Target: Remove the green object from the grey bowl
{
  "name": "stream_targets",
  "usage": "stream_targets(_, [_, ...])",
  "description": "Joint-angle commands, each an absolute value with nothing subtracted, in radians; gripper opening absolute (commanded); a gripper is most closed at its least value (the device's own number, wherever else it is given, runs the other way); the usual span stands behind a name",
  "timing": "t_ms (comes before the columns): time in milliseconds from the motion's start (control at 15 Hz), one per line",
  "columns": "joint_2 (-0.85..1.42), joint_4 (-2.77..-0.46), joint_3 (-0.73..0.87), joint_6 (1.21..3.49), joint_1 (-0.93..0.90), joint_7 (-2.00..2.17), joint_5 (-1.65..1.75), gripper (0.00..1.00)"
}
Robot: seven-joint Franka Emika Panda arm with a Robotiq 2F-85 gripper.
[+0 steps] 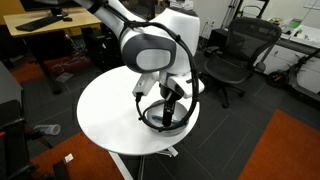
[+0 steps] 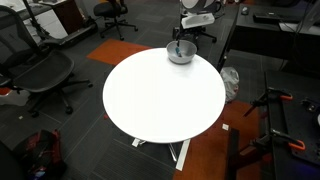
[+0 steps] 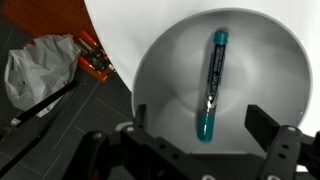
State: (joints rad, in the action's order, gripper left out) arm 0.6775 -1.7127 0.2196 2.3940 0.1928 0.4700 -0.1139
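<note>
— What is seen on the round white table (image 2: 150, 110)?
— The grey bowl (image 2: 181, 52) is set near its far edge. In the wrist view the green object (image 3: 212, 85) is shown, lying inside the bowl.
— And the arm (image 1: 150, 50)?
— It is bent down over the bowl, and the gripper (image 3: 198, 115) is held spread.
</note>
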Motion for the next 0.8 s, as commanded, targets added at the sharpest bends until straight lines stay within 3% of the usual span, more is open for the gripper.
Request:
stream_targets(0, [0.72, -1.638, 0.205, 2.338, 0.212, 0.43, -0.147, 1.0])
stream_targets(733, [0.829, -1.519, 0.186, 2.293, 0.238, 0.415, -0.186, 1.0])
